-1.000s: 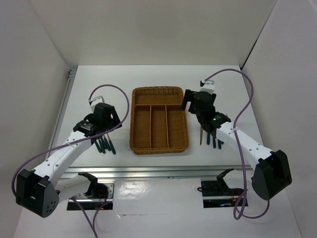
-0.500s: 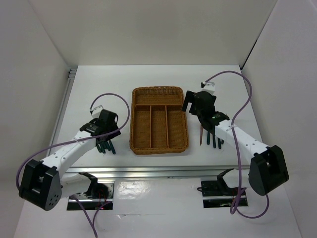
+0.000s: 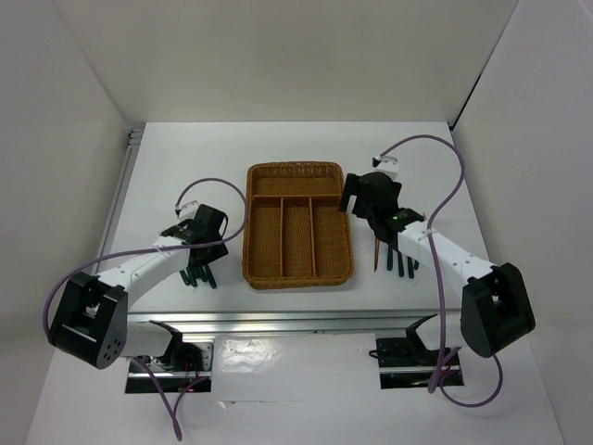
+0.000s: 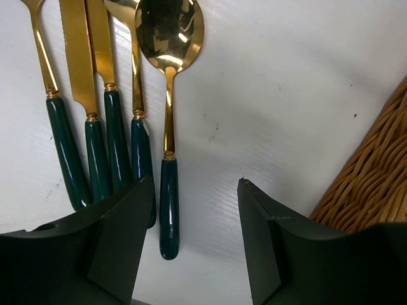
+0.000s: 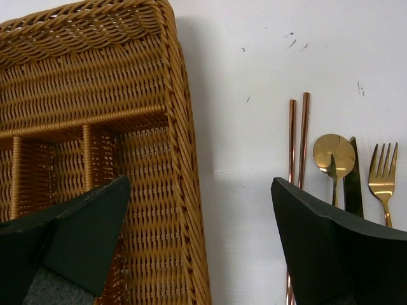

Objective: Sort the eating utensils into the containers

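Left wrist: left gripper (image 4: 196,184) low over the table (image 4: 305,95), jaws apart, nothing held. The spoon (image 4: 168,146) handle lies between them but hugs the left finger (image 4: 121,235), right beside the cutlery row (image 4: 95,152). Risk: closing pinches a neighbour handle too or drags the row, and the slim glossy handle slips out

Right wrist: right gripper (image 5: 200,184) jaws wide apart, empty, straddling the tray (image 5: 184,159) rim and bare table. Chopsticks (image 5: 297,140) sit partly behind the right finger. Risk: going down here hits the wicker wall and shoves the tray, or catches one stick only

Top: the tray sits mid-table, slots probably all empty, hard to tell at this size, with cutlery on both sides, so nothing is sorted yet
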`<state>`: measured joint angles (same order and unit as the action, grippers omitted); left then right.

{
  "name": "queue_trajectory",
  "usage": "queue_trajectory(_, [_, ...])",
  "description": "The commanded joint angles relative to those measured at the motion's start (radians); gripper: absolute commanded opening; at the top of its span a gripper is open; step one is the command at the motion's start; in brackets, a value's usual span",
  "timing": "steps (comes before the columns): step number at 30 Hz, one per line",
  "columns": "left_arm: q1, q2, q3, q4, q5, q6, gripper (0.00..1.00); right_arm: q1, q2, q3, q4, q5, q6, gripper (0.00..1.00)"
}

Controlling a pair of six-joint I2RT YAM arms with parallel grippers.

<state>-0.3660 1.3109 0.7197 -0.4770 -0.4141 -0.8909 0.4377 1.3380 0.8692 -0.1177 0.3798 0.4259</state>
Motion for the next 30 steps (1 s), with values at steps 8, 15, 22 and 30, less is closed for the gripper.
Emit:
queue_trajectory(8, [0.027,0.025,-0.032,0.083,0.018,-0.006,0.68,-0.007,0.033,0.036,-0.008,0.010,0.005,1.00])
queue_trajectory(15, [0.045,0.047,-0.042,0.110,0.047,0.012,0.65,-0.007,0.033,0.036,-0.008,0.010,0.005,1.00])
queue_trajectory(22, [0.055,0.085,-0.042,0.120,0.061,0.012,0.62,-0.007,0.043,0.036,-0.008,0.010,0.005,1.00])
queue_trajectory(30, [0.055,0.116,-0.032,0.109,0.070,0.003,0.54,-0.016,0.062,0.045,-0.027,0.028,0.005,1.00])
